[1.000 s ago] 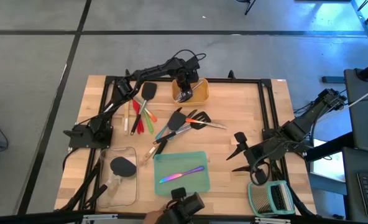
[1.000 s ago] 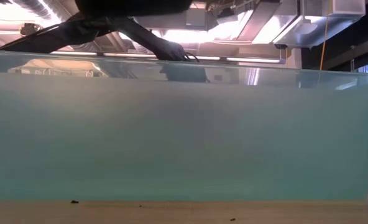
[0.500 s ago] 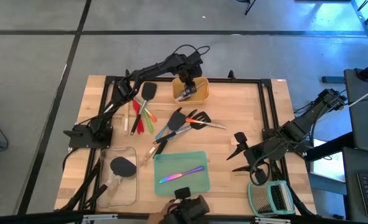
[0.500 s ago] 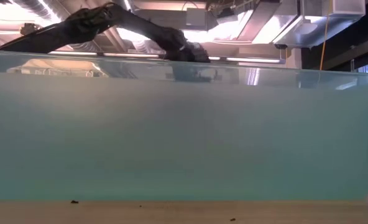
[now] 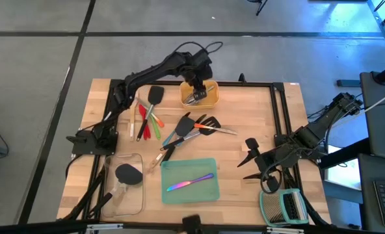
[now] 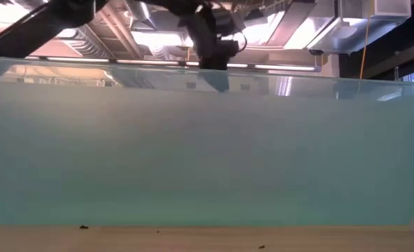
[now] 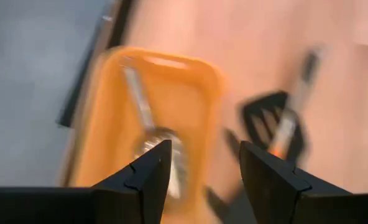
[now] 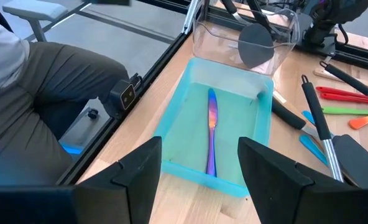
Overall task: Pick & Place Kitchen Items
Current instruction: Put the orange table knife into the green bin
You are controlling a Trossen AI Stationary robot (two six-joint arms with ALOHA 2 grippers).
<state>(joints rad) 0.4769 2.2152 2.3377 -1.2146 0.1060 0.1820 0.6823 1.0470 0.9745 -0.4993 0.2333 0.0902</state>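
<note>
- Release is judged to be the step in hand: the left tool (image 5: pixel 196 83) is seen above the yellow tray (image 5: pixel 211 101) at the far edge of the surface (image 5: pixel 244 130), its dark fingers parted with nothing between them, and a steel scoop (image 7: pixel 162 146) lies inside the tray under it.
- The right tool (image 5: pixel 252 163) is held high over the surface near the right side, apart from all items; its fingers are parted and empty.
- For the next move, it is judged that the left tool must be carried to the loose utensils in the middle of the surface, where one handle must be chosen that is not crossed by another.
- The black slotted turner (image 5: pixel 206 122) and the blue handled tool (image 5: pixel 177 133) lie crossed in a small heap, so a clean grip there is expected to be difficult.
- The red and green handled tools (image 5: pixel 148 123) lie side by side near the black spatula (image 5: pixel 155 96); their handles look smooth and thin.
- An iridescent knife (image 5: pixel 189 183), flat and glossy, lies in the teal tray (image 5: pixel 169 195); a dark round-headed utensil (image 5: pixel 128 174) rests in the clear tray (image 5: pixel 139 201).
- The surface is pale wood; the trays appear to be of hard plastic with rounded corners.
</note>
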